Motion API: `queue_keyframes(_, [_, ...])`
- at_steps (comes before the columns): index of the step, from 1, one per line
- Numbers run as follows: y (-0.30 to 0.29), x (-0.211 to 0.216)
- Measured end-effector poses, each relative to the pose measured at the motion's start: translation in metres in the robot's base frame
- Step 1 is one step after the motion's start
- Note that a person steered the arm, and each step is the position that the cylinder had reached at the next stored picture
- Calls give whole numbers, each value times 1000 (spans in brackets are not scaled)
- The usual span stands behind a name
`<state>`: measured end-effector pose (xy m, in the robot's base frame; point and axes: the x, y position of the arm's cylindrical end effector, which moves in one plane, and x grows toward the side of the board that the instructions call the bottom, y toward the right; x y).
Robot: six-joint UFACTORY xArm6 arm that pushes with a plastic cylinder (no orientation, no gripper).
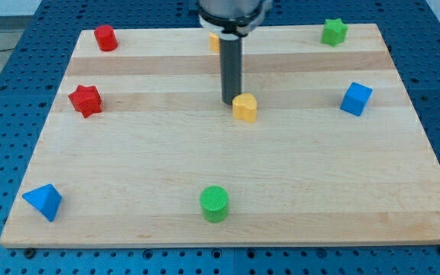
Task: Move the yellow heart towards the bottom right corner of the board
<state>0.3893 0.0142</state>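
The yellow heart [244, 108] lies on the wooden board [296, 183] a little above the middle. My tip [230, 102] stands right against the heart's upper left side, touching it or nearly so. The rod rises from there to the view's top. A second yellow-orange block [215, 42] shows partly behind the rod near the top edge; its shape is hidden.
A red cylinder [105, 37] sits at top left and a red star [85, 100] at left. A green star [334, 31] sits at top right, a blue cube [356, 98] at right, a green cylinder [214, 203] at bottom middle, a blue pyramid [43, 201] at bottom left.
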Motion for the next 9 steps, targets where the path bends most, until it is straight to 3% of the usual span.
queue_keyframes(4, [46,85])
queue_keyframes(6, [101,131])
queue_keyframes(9, [117,180])
